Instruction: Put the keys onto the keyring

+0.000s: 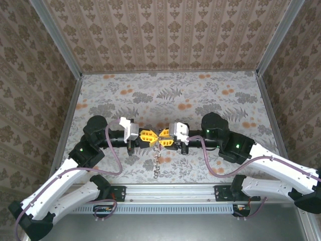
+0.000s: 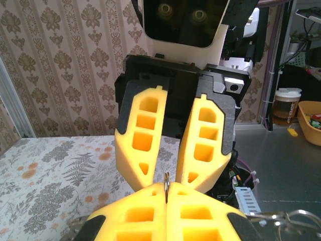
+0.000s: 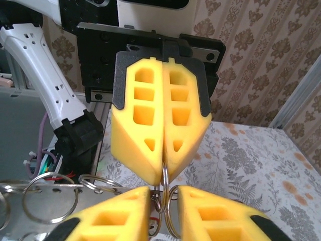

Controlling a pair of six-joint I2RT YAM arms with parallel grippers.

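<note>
Both sets of fingers meet tip to tip above the desk (image 1: 210, 100). Left fingers (image 3: 158, 163) are pressed fully together, pinching the keyring (image 3: 164, 176) at its top edge, likely to steady it while the other side works. Right fingers (image 2: 193, 166) stand narrowly apart, and the ring sits in the gap with no clamp evident. The top view adds the chain (image 1: 157, 163) hanging below the fingertips. The right wrist view adds further rings (image 3: 50, 197) dangling off to one side of its fingers, which the left wrist view barely catches. The ring shows edge-on from the left wrist. Keys can't be made out.
</note>
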